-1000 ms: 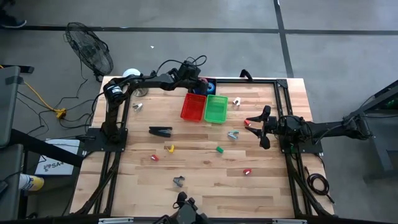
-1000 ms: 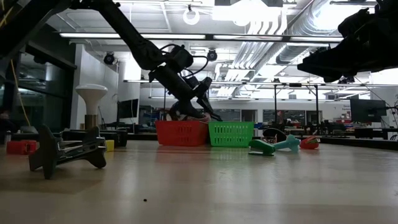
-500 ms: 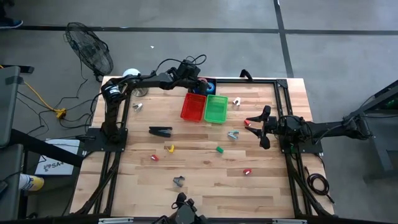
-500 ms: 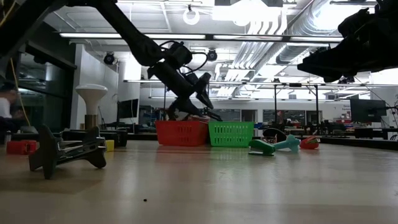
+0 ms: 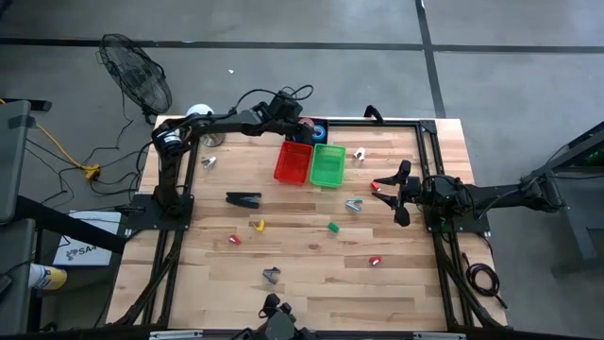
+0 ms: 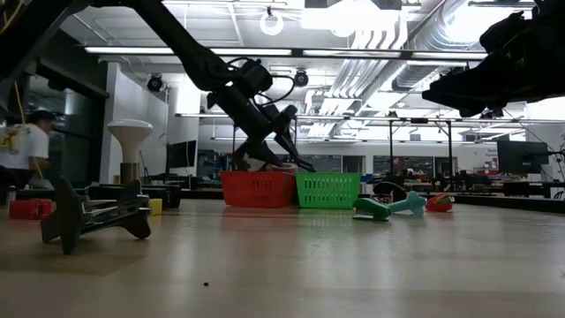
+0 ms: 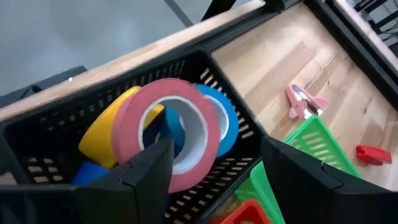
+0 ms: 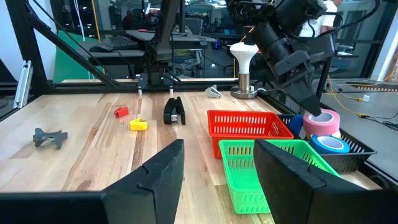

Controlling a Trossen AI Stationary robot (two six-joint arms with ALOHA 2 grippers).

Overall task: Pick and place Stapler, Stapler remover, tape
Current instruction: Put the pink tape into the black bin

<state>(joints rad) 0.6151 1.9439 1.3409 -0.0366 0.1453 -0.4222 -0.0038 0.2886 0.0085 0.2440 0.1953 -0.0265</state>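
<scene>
My left gripper is open at the table's far edge, over a black basket that holds the tape rolls. The pink roll lies uppermost, tilted, leaning on the yellow roll and a blue roll. In the right wrist view the left gripper's fingers point down at the pink roll. The black stapler lies flat on the table's left half. Grey staple removers lie scattered. My right gripper waits open above the table's right side. My left gripper comes at the pink roll from above with its fingers spread wide. One fingertip stands at the roll's rim. Whether it touches the roll, I cannot tell.
A red basket and a green basket stand side by side just near of the black one. Small red, yellow and green pieces dot the table. A person shows in the room at the low view's left.
My left gripper has risen a little above the black basket and stayed over it. A person has walked into the room at the low view's left.
</scene>
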